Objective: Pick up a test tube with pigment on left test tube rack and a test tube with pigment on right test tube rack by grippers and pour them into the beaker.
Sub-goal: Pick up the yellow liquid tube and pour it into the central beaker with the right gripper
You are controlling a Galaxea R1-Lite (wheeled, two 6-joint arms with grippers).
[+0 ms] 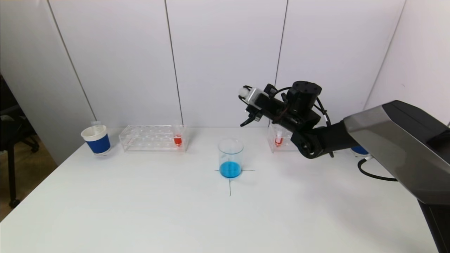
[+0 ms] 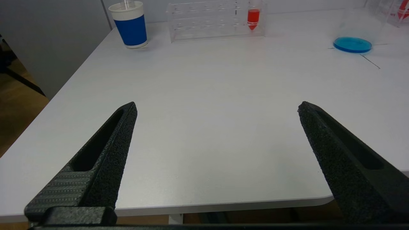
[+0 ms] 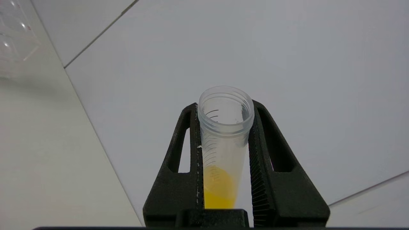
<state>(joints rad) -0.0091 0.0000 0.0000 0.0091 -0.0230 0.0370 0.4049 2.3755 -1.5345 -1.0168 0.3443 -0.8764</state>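
Observation:
My right gripper is shut on a clear test tube with yellow pigment pooled near its closed end, its open mouth facing left. In the head view this gripper hangs raised behind and to the right of the beaker, which holds blue liquid. The left test tube rack keeps one tube of red pigment. A red tube also stands in the right test tube rack, partly hidden by my right arm. My left gripper is open and empty over the table's near left edge.
A blue-and-white paper cup stands left of the left rack. Another blue cup peeks out behind my right arm. A black cross is marked on the white table under the beaker. The wall runs close behind the racks.

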